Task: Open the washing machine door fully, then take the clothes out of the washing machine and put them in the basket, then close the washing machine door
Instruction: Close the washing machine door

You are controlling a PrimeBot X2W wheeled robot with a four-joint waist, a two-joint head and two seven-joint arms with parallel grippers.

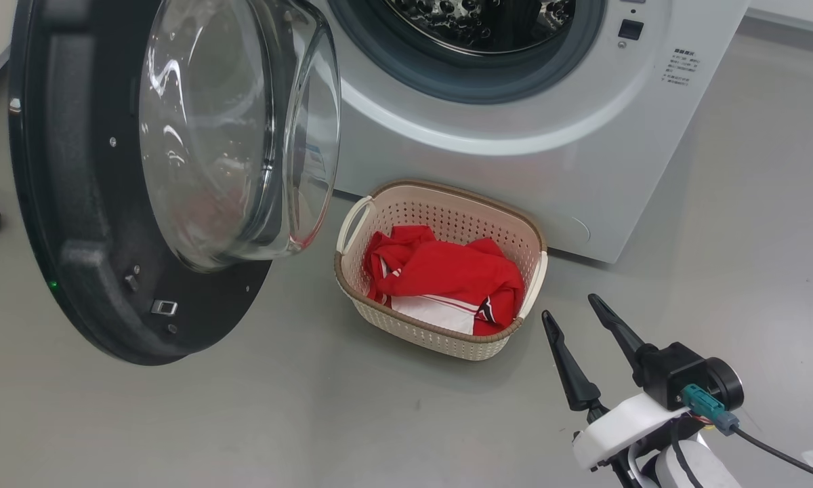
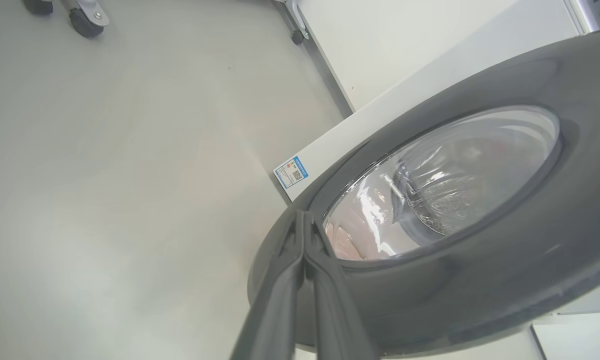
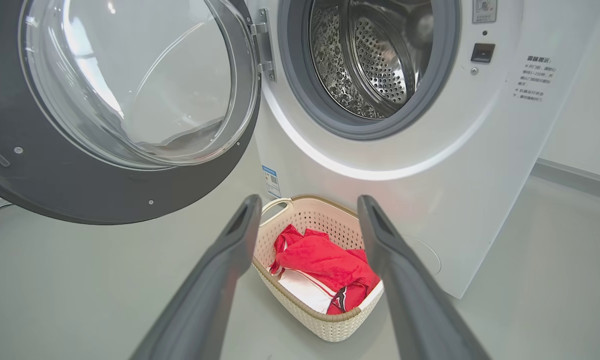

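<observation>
My left gripper [image 2: 304, 216] presses its two fingers together by the one door [image 1: 74, 203]. My right gripper [image 1: 569, 306] spreads its two, empty. One basket [image 1: 433, 340] holds one heap of clothes [image 1: 454, 274].

drum mouth [image 3: 375, 60]: open ahead | door [image 1: 74, 203]: juts out left | basket [image 1: 461, 218]: beneath mouth

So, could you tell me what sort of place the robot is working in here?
Probably a laundry corner of a lab or test room: a white washing machine stands on a bare grey floor, with a basket of red clothes before it and caster wheels nearby.
</observation>
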